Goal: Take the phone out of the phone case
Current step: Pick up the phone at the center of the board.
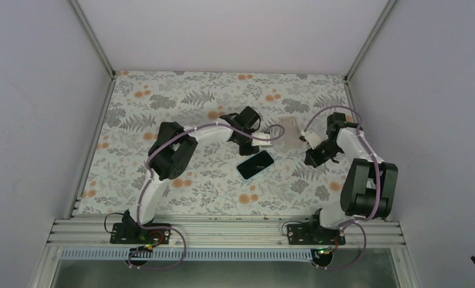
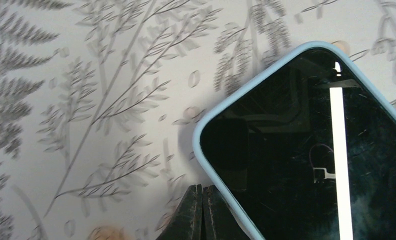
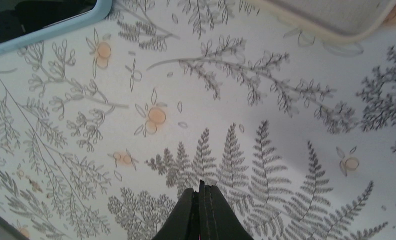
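Phone [image 2: 306, 165] — glossy black, rounded pale-blue case [image 2: 197, 143]; left tool [image 2: 203, 192], right tool [image 3: 202, 189] both closed

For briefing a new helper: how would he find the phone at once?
Look at the middle of the flowered table. The phone lies there; unlike the beige piece farther back, it has a black screen and light blue rim.

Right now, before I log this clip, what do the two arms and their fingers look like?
Both arms match: the left arm and right arm have white links joined by bulky black joint housings. A thin lilac cable loops along each, outside the shell. The left fingers and right fingers are black, flat-faced, tapering wedges. No markings are legible.
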Tool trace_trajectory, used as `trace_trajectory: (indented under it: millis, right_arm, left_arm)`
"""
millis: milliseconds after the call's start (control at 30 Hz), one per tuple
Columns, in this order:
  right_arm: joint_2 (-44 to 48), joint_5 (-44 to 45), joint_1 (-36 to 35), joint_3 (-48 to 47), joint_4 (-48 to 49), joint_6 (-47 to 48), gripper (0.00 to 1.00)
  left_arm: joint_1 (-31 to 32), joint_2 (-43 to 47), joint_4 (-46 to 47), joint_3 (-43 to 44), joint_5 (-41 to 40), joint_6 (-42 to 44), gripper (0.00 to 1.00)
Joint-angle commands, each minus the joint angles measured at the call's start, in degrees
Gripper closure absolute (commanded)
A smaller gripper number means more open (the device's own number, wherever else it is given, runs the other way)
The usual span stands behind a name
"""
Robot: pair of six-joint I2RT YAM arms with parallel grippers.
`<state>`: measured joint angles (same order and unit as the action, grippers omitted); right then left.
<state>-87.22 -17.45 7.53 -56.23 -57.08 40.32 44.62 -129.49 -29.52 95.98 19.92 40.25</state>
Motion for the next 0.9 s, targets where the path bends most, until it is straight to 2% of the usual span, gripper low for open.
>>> trace_trajectory:
  millis: [0,233,433,467,567,600,633,667,733,767,867]
  right_arm:
    - [3.5,0.5,2.8,0.6,-1.8,3.8,0.96]
    - [5.9,-0.4,5.6,1.2,-3.0,9.0,0.96]
    - [7.8,-2.0,5.7,1.2,-3.4,13.4,0.96]
    - [8.3,-2.3,5.6,0.8,-3.5,13.8,0.89]
    - [10.3,-4.0,5.0,-0.2,-5.1,15.7,0.51]
    - [11.2,-4.4,4.4,-0.3,-5.8,16.3,0.29]
    - [12.2,-4.7,3.3,-0.1,-6.1,16.6,0.08]
    - [13.6,-4.6,2.1,0.3,-5.6,16.4,0.01]
    - [16.3,-4.0,-1.4,1.6,-4.1,15.4,0.00]
    - [17.4,-3.6,-3.4,2.3,-3.3,14.4,0.00]
    - [19.4,-2.2,-11.5,5.0,-0.7,10.9,0.00]
  left_arm:
    - [3.4,-0.3,-3.7,0.2,4.4,1.9,0.98]
    - [6.9,2.3,-5.0,1.4,7.7,1.2,0.98]
    - [6.5,4.5,-8.6,5.1,4.9,1.8,0.98]
    - [5.8,5.3,-8.9,5.4,4.6,1.6,0.98]
    - [3.6,9.4,-10.5,6.4,2.9,1.5,0.93]
    - [3.0,11.0,-11.1,6.7,1.7,1.7,0.86]
    - [2.3,13.0,-11.6,6.6,0.1,1.9,0.66]
    - [1.3,15.0,-12.0,6.2,-1.1,1.8,0.43]
    - [-1.2,19.4,-12.4,4.9,-2.9,1.6,0.03]
    - [-2.6,21.4,-12.9,4.5,-4.0,1.5,0.00]
    - [-8.0,27.1,-14.3,2.3,-5.1,0.6,0.00]
